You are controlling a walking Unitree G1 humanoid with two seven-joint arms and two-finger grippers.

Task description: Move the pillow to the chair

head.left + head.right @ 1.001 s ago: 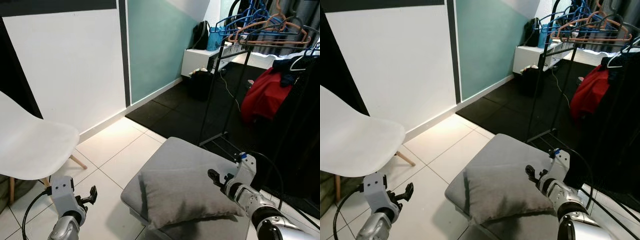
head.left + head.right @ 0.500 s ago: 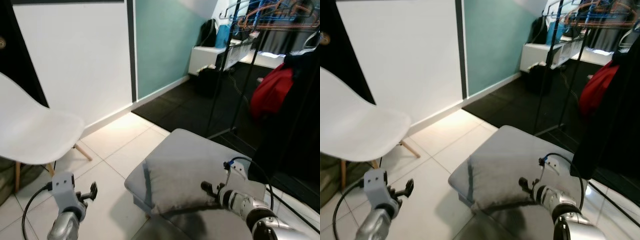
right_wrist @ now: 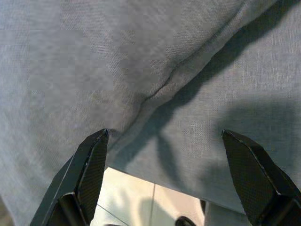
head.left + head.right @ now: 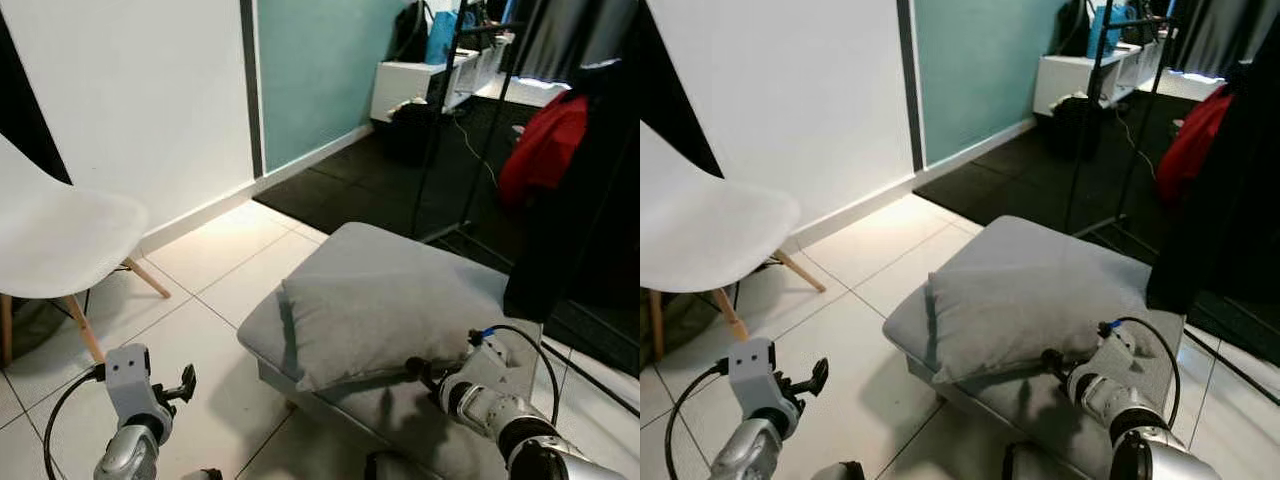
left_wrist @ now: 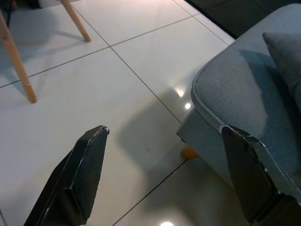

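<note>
Two grippers: left gripper [image 4: 185, 382] low over the white tiled floor [image 4: 215, 290], jaws apart and empty; right gripper [image 4: 415, 369] at the near edge of one grey fabric pillow [image 4: 375, 310], jaws apart. The pillow lies on a grey upholstered ottoman [image 4: 390, 262]. One white plastic chair [image 4: 55, 240] stands well apart, leftward. Beyond: a black clothes rack [image 4: 470, 110] and a red garment [image 4: 545, 150].

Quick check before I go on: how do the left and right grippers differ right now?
The right gripper is low at the near edge of the grey pillow, fingers open toward its seam; the left gripper hangs over the white floor tiles, apart from the pillow and the grey ottoman. The right faces fabric, the left faces bare tile beside the ottoman's corner. Both are open and hold nothing. The white chair stands to the left.
</note>
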